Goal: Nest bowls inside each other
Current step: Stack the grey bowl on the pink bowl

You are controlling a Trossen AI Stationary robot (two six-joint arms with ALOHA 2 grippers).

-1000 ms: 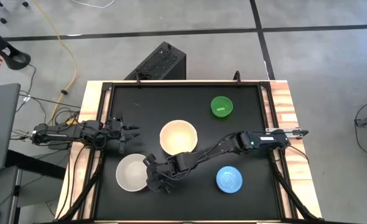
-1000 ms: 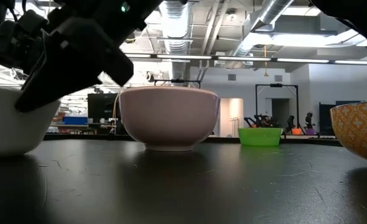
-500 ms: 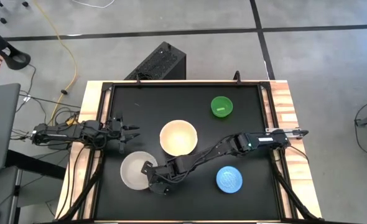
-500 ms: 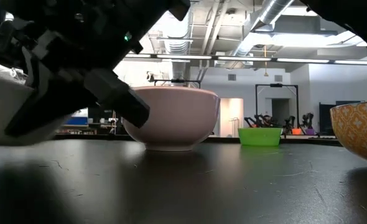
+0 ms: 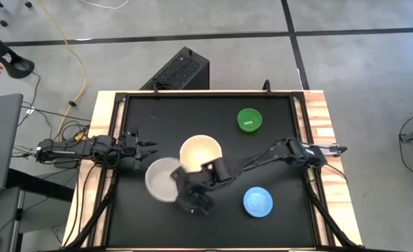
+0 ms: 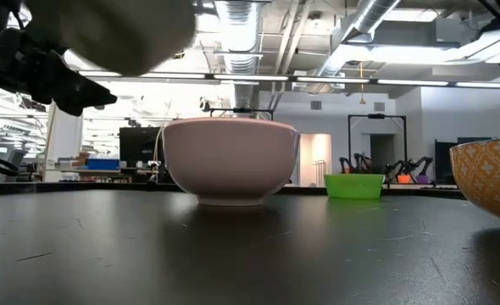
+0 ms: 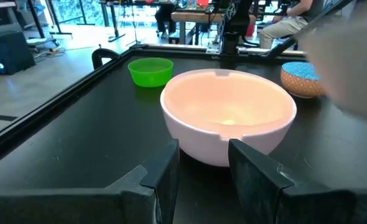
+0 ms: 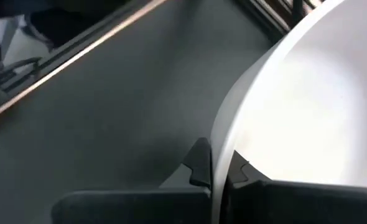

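Note:
A white bowl [image 5: 162,179] hangs above the table left of centre, with my right gripper [image 5: 183,186] shut on its rim. It shows blurred at the top of the low view [image 6: 123,34]. The pink bowl [image 5: 201,154] stands upright on its base at the table's middle, just beyond the white bowl. The green bowl [image 5: 249,119] stands at the far right and the blue bowl [image 5: 257,202] at the near right. My left gripper [image 5: 148,148] waits open at the left edge, pointing at the pink bowl [image 7: 228,118]. My right gripper pinches the white bowl's rim [image 8: 217,144] on the side toward the table's right and near edges. One finger [image 8: 200,163] is outside the wall and the other inside. The fingers slant down from the right. The bowl is lifted clear of the table.
The black mat is framed by a raised rail [image 5: 295,112] and wooden edges. A black box [image 5: 178,70] sits on the floor beyond the far edge. Bare mat lies at the near left and far left.
My right gripper has risen and gone toward the far edge with the white bowl. The bowl stood on the mat at the near left a second ago. It now hangs clear of the table, closer to the pink bowl.

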